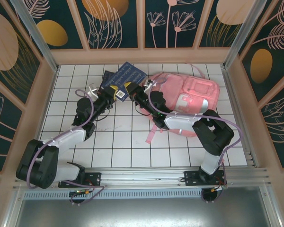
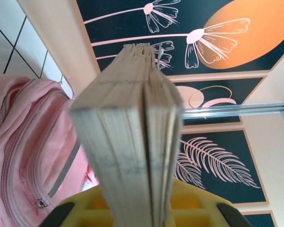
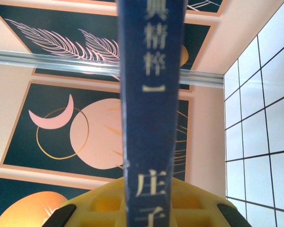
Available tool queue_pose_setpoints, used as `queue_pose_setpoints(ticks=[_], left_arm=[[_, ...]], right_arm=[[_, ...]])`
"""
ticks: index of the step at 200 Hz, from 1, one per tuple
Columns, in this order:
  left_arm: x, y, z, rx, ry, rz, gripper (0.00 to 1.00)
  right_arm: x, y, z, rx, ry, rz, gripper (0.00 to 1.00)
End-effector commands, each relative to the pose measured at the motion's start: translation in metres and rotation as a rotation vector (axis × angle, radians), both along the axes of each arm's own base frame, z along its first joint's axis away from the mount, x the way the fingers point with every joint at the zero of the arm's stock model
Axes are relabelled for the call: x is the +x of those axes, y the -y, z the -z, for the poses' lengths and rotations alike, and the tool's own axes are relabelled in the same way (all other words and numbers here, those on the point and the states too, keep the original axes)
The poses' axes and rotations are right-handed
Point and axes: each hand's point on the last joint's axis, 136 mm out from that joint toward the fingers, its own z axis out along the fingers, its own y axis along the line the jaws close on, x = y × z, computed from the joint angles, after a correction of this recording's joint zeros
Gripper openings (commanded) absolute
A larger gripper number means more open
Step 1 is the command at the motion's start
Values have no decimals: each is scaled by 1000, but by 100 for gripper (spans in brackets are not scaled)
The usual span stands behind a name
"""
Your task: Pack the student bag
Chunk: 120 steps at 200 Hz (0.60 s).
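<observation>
left fingers (image 1: pixel 116 92): closed on the page-edge side of a dark blue book (image 1: pixel 128 75), gripping it from the left. In the left wrist cam the yellow pads (image 2: pixel 85 208) sat on either side of the pale page block (image 2: pixel 128 132), no gap.

right fingers (image 1: pixel 132 89): also closed on the same book, clamped on the spine side from the right. In the right wrist cam the yellow pads (image 3: pixel 104 203) hugged the blue spine (image 3: pixel 149 94), which had pale characters running along it.

book: held btwn both arms around the far-middle of the counter (image 1: pixel 123 142), cover facing the top cam. Couldn't tell if its lower edge touched the tiles.

student bag (image 1: pixel 194 94): lying flat on the far right part of the counter, front pockets up, just right of the book and the right arm's wrist. The right arm's forearm crossed over its near left corner. One pink strap (image 1: pixel 151 132) trailed toward the near side onto the white tiles. In the left wrist cam it showed on the left (image 2: pixel 23 142), zip and grey trim visible, right next to the book.

other stuff: a second dark flat thing (image 1: pixel 107 77) sat just left of the book, partly under it; couldn't make out what it was tbh.

counter: white tiles w/ dark grid lines, boxed in by floral wall panels.
</observation>
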Motion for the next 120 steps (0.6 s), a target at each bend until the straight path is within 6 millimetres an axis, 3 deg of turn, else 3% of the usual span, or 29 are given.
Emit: queue_pose_setpoints(ticks=[1, 11, 35, 73, 108, 120], left_arm=[[-2, 7, -26, -31, 92, 32, 6], [-1, 6, -27, -29, 96, 27, 0], [-2, 6, -33, -5, 120, 25, 0], [-3, -3, -36, 100, 135, -29, 0], [-5, -22, -30, 224, 99, -125, 0], [-6, -30, -29, 300, 81, -157, 0]], right_arm=[[-6, -6, -7, 6, 47, -18, 0], [-6, -7, -6, -1, 44, -18, 0], [-8, -8, -3, -19, 36, -17, 0], [-8, -1, 1, -70, 30, 9, 32], [-5, 17, 11, -209, 10, 61, 51], [-1, 24, 19, -299, -6, 62, 52]])
